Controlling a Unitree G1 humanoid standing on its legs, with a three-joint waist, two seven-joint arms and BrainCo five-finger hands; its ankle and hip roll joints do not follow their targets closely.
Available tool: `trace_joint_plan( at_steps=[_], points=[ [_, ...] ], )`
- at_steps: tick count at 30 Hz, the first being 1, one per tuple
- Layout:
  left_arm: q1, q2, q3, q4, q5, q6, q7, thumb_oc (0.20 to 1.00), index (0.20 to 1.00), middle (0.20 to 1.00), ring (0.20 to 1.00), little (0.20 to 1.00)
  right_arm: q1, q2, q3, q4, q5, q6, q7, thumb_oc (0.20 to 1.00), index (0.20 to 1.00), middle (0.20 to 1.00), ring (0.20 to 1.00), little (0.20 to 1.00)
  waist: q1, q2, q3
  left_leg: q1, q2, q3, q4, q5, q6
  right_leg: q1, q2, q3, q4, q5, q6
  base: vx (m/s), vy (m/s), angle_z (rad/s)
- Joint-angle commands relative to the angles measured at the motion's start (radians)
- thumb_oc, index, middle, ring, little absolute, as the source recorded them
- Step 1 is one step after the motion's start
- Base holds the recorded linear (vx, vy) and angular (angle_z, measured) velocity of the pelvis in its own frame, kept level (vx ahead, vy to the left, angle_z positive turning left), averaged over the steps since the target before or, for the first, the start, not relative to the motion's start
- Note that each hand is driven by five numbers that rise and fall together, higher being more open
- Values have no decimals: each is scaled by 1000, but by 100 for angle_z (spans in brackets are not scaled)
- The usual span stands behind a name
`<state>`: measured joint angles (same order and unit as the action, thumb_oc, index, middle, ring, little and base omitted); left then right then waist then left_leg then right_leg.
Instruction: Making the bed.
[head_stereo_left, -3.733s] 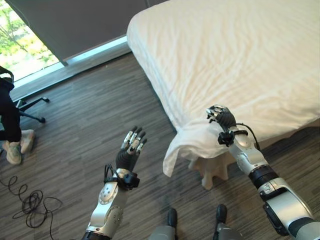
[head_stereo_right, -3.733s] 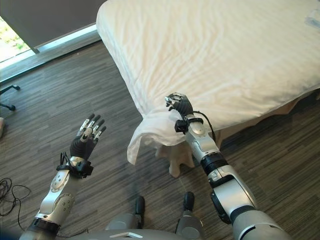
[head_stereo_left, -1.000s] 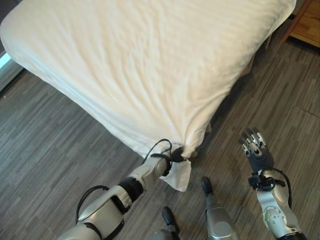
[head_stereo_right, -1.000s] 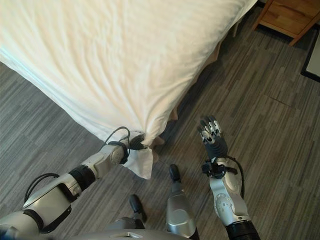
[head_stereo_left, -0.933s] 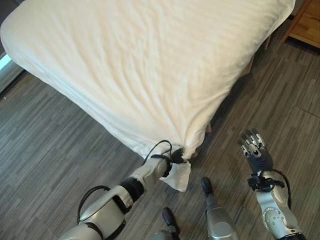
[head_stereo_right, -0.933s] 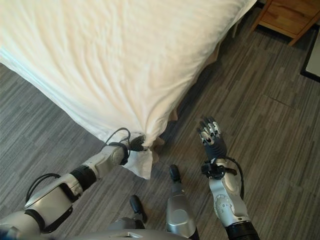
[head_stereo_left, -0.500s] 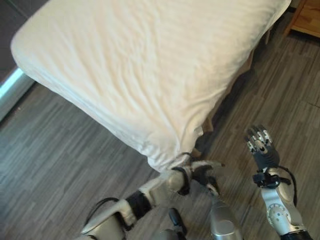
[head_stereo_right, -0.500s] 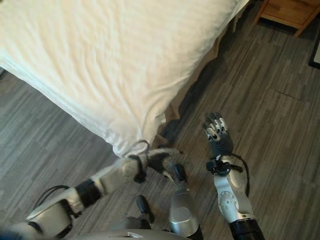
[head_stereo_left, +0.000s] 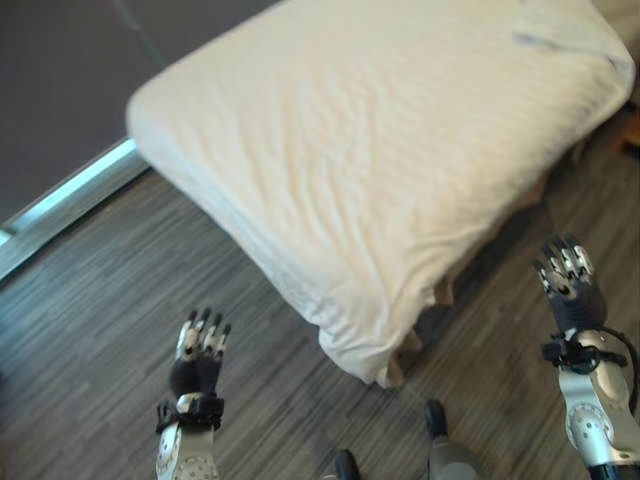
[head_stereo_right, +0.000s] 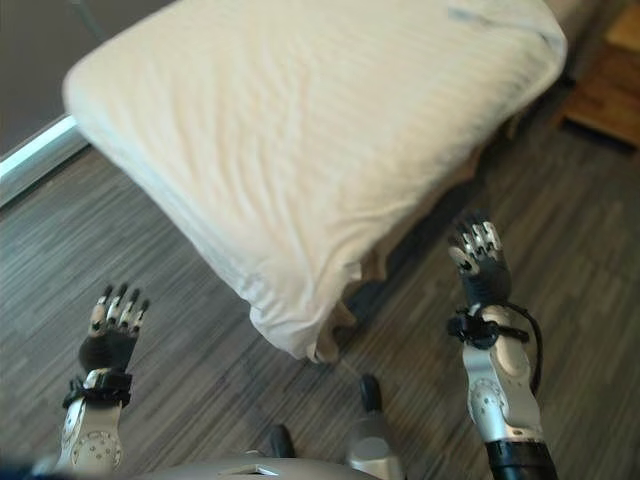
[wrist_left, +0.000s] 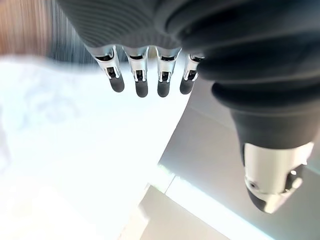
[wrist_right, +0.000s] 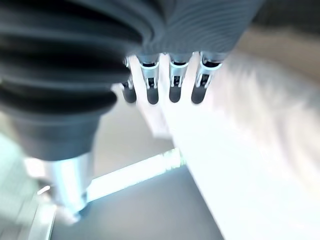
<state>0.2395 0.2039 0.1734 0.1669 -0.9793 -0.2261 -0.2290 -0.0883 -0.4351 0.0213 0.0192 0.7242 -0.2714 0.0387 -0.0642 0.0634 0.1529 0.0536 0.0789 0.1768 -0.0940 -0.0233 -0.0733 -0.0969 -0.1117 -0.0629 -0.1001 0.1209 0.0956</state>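
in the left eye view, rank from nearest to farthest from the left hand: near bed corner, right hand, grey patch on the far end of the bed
1. Near bed corner, to the right of the left hand.
2. Right hand, across the corner, far right.
3. Grey patch, top right.

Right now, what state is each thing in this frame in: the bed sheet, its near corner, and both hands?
White sheet: spread over the mattress, lightly wrinkled.
Near corner of the sheet: pulled down over the mattress corner, small bunch hanging at the bottom.
Left hand: open, fingers straight, raised over the floor, holding nothing.
Right hand: open, fingers straight, raised beside the bed, holding nothing.
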Motion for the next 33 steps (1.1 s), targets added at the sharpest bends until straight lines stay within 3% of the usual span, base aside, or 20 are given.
trace_joint_plan(
  at_steps=[1, 3, 9, 13, 15, 17, 21, 25, 33],
  points=[
    [-94, 66, -37, -47, 5, -95, 41, 1000, 1000, 1000, 1000, 1000, -93, -1, 76, 19, -21, -43, 34, 200, 200, 200, 200, 200, 5, -13, -12, 15, -21, -75, 7, 27, 16, 13, -26, 2, 31, 21, 15, -52, -8, 21],
    [-112, 64, -61, -35, 10, -103, 58, 1000, 1000, 1000, 1000, 1000, -235, 26, 190, 135, 0, -22, 34, 200, 200, 200, 200, 200, 54, -17, -3, 4, -26, -93, 7, 35, 20, 14, -30, -13, 31, 23, 14, -65, -10, 27],
    [-121, 74, -93, -40, 13, -100, 65, 1000, 1000, 1000, 1000, 1000, -366, 107, 283, 302, 28, 2, 29, 200, 200, 200, 200, 200, 101, -11, 16, -16, -29, -118, 7, 46, 20, 14, -35, -36, 30, 22, 13, -30, -7, 16],
    [-132, 94, -134, -36, 21, -98, 63, 1000, 1000, 1000, 1000, 1000, -451, 144, 301, 451, 89, 19, 27, 200, 200, 200, 200, 200, 127, 9, 30, -38, -30, -131, 7, 57, 19, 3, -35, -46, 30, 23, 11, -37, 2, 14],
    [-157, 113, -190, -37, 5, -96, 54, 1000, 1000, 1000, 1000, 1000, -594, 167, 302, 614, 155, 37, 13, 200, 200, 200, 200, 200, 162, 37, 47, -73, -33, -136, 7, 72, 16, -29, -35, -48, 32, 32, 11, -97, -5, 4],
    [-166, 119, -215, -44, 0, -96, 55, 1000, 1000, 1000, 1000, 1000, -659, 176, 306, 642, 171, 38, 9, 200, 200, 200, 200, 200, 173, 48, 49, -88, -33, -132, 7, 76, 15, -47, -33, -43, 31, 36, 11, -56, 0, -1],
    [-187, 114, -249, -25, -11, -88, 51, 1000, 1000, 1000, 1000, 1000, -701, 222, 318, 658, 203, 38, 12, 200, 200, 200, 200, 200, 185, 58, 51, -109, -29, -121, 7, 84, 12, -71, -31, -33, 28, 42, 11, -13, -11, -5],
    [-202, 101, -286, -25, 13, -76, 59, 1000, 1000, 1000, 1000, 1000, -662, 303, 426, 604, 169, 65, 35, 200, 200, 200, 200, 200, 184, 69, 50, -116, -25, -119, 7, 88, 7, -75, -27, -39, 25, 34, 9, 32, -31, -12],
    [-197, 105, -302, -29, 25, -83, 71, 1000, 1000, 1000, 1000, 1000, -648, 307, 415, 648, 188, 62, 31, 200, 200, 200, 200, 200, 178, 94, 69, -130, -26, -126, 7, 93, 2, -88, -29, -47, 28, 30, 8, -3, -5, 0]
  ],
)
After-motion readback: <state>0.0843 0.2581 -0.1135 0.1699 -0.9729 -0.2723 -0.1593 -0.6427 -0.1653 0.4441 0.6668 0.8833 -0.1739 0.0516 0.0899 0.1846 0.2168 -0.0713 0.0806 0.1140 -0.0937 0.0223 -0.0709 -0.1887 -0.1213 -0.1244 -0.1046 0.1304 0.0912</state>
